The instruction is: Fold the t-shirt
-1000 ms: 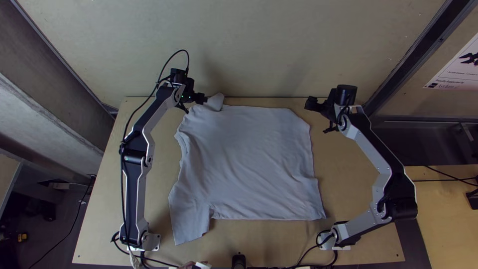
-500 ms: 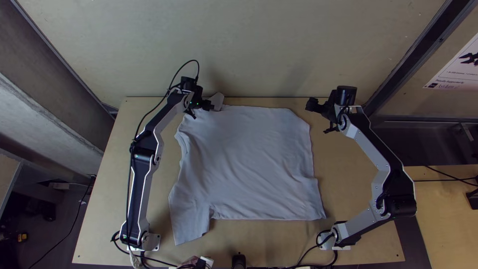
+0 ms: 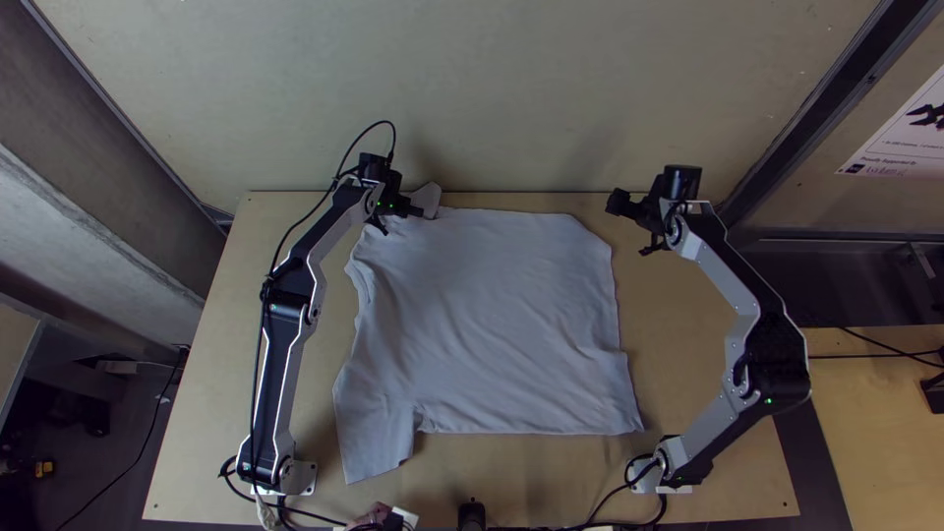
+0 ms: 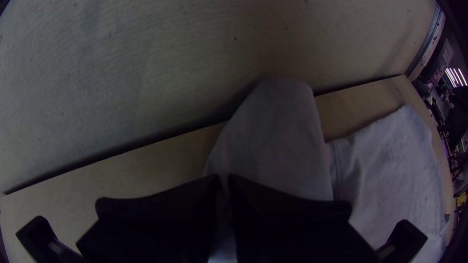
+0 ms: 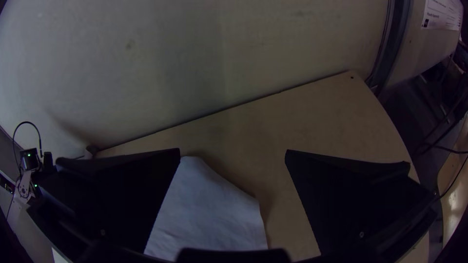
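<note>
Top view: left gripper [image 3: 420, 210] hides part of the t-shirt's [image 3: 492, 315] far-left corner, detail at its fingertips too small to make out; wall sheet [image 3: 903, 138] is cut off by the right edge, black post [image 3: 472, 515] by the bottom. Left wrist view: dark, blurred fingers [image 4: 287, 214] cover some of the cloth, and the rest of the shirt runs out of frame. Right wrist view: right gripper [image 3: 616, 203] blocks some of the shirt, bottom edge crops more, left arm [image 5: 25, 184] partly cut off.
</note>
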Available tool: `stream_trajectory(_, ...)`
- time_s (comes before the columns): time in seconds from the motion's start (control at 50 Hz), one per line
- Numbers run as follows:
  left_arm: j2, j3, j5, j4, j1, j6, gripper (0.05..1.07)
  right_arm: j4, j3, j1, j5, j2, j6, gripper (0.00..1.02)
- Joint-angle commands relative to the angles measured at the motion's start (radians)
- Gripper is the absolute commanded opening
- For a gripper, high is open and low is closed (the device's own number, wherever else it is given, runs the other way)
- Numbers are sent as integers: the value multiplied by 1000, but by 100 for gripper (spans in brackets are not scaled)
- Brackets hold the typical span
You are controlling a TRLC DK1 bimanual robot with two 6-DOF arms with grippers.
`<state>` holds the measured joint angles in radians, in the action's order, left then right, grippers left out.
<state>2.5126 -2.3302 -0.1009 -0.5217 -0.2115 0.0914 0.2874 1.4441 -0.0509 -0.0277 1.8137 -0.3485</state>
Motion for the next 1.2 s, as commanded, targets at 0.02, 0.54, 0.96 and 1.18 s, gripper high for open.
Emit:
stream_trajectory(0.02, -9, -14, 9, 5, 8, 21, 8, 47, 85, -3, -6, 73, -29, 99)
stream_trajectory(0.54, -94, -12, 36, -1, 58, 68, 8, 249, 337, -18, -15, 352, -21, 98)
stream_trajectory(0.96, -94, 8, 38, -44, 89, 67, 8, 286, 397, -52, -57, 463, -21, 77)
stream_trajectory(1.18, -90, 12, 38, -49, 81, 59, 8, 289, 481, -79, -69, 521, -27, 77)
